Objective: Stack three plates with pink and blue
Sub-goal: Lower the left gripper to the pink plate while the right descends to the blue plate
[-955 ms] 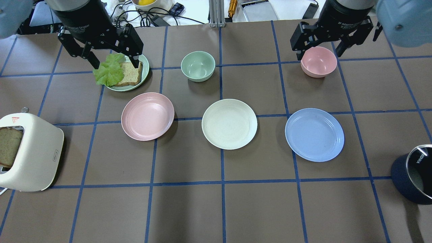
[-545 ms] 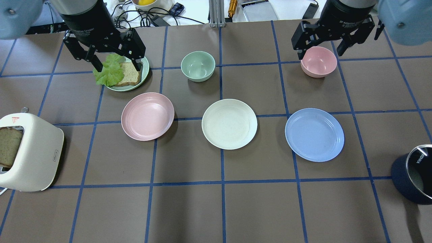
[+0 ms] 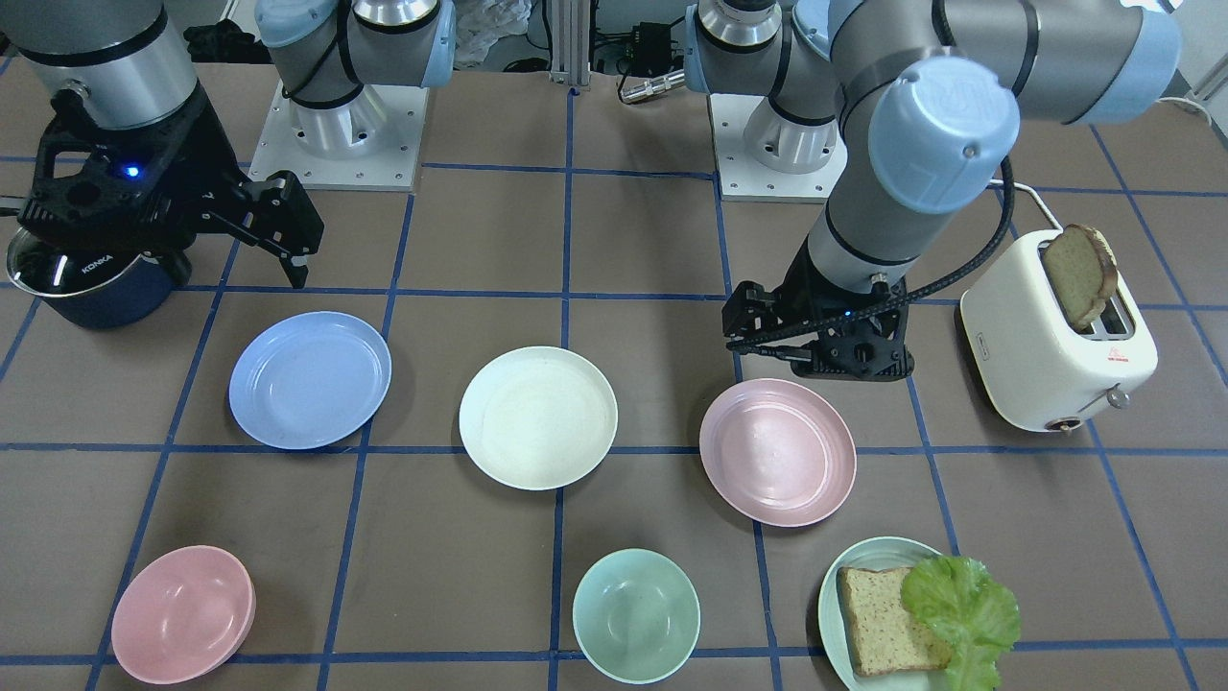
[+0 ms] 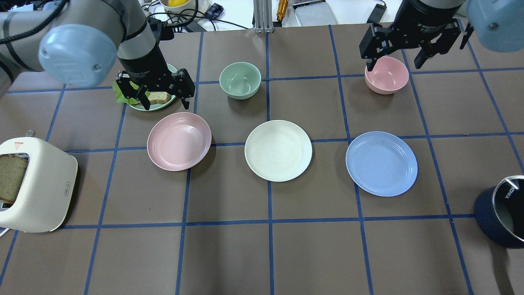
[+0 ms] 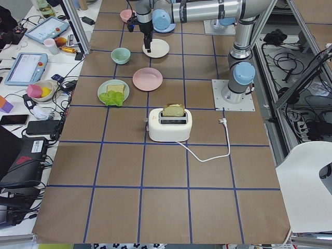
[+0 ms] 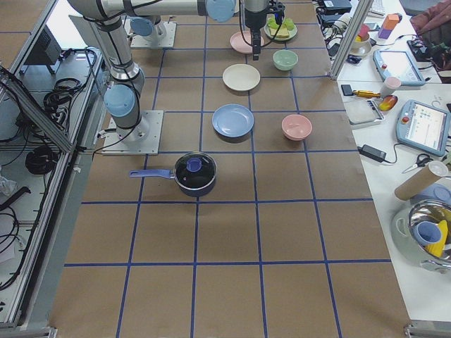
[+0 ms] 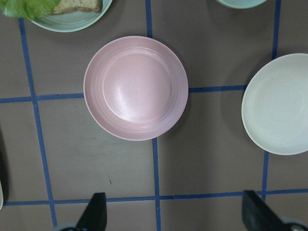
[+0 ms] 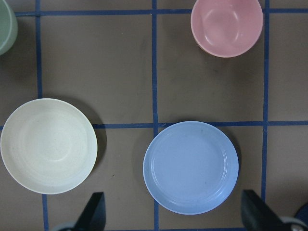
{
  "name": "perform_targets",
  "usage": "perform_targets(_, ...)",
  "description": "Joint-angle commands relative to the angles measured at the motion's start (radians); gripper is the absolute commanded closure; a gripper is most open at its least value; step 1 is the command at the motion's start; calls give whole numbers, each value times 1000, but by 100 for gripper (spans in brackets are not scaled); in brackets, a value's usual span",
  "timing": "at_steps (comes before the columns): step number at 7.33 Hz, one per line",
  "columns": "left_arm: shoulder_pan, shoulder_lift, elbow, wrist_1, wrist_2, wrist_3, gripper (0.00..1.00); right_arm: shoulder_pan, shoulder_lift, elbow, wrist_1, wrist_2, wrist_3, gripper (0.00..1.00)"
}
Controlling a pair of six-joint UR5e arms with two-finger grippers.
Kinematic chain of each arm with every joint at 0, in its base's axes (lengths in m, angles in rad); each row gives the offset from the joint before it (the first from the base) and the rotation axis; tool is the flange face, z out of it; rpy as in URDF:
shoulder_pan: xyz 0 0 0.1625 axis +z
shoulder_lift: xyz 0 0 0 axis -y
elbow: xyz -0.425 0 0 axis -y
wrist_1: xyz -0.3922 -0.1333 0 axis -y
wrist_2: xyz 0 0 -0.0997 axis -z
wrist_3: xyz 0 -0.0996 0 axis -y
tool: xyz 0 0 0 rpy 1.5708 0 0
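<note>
Overhead view: I see the 3 plates in 1 row on the desk [image 4: 229, 254], none touching. The pink plate [image 4: 179, 141] is left, the cream plate [image 4: 278, 150] middle and the blue plate [image 4: 381, 163] right. My left end effector [image 4: 165, 101] hangs spread and empty over the pink plate's far rim, beside the green plate [image 4: 157, 107] of bread and lettuce. My right end effector [image 4: 394, 64] is also spread wide and empty, above the pink bowl [image 4: 387, 80] and well apart from the blue plate. A green bowl [image 4: 240, 80] sits beyond the cream plate.

Front-facing view: the row reads mirrored, each plate flat and bare. A toaster [image 3: 1046, 355] holding 1 slice stands near the left arm, and a dark pot [image 3: 91, 288] sits below the right wrist.

Left wrist view: the pink plate lies ahead of the parted left fingertips [image 7: 96, 216].

Right wrist view: the blue plate lies ahead of the parted right fingertips [image 8: 94, 211], with the cream plate off to 1 side.
</note>
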Motion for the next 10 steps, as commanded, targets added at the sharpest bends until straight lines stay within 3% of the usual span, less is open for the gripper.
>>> perform_targets(1,-15,-74,-116,237,1,5,0,-131,14,130,-85,72,10,0)
perform_targets(2,-42,-112,-170,362,4,5,0,-194,20,216,-211,85,-5,0)
perform_targets(5,-81,-200,-279,625,8,5,4,-264,31,404,-265,66,-155,0)
perform_targets(6,-86,-214,-303,661,8,8,23,-267,34,479,-391,-23,-199,0)
perform_targets(8,-89,-215,-313,667,34,12,87,-278,62,547,-508,-42,-247,0)
perform_targets(9,-93,-215,-313,671,59,13,100,-308,89,550,-525,-33,-299,0)
perform_targets(10,-98,-215,-313,671,61,12,100,-324,114,553,-527,10,-330,0)
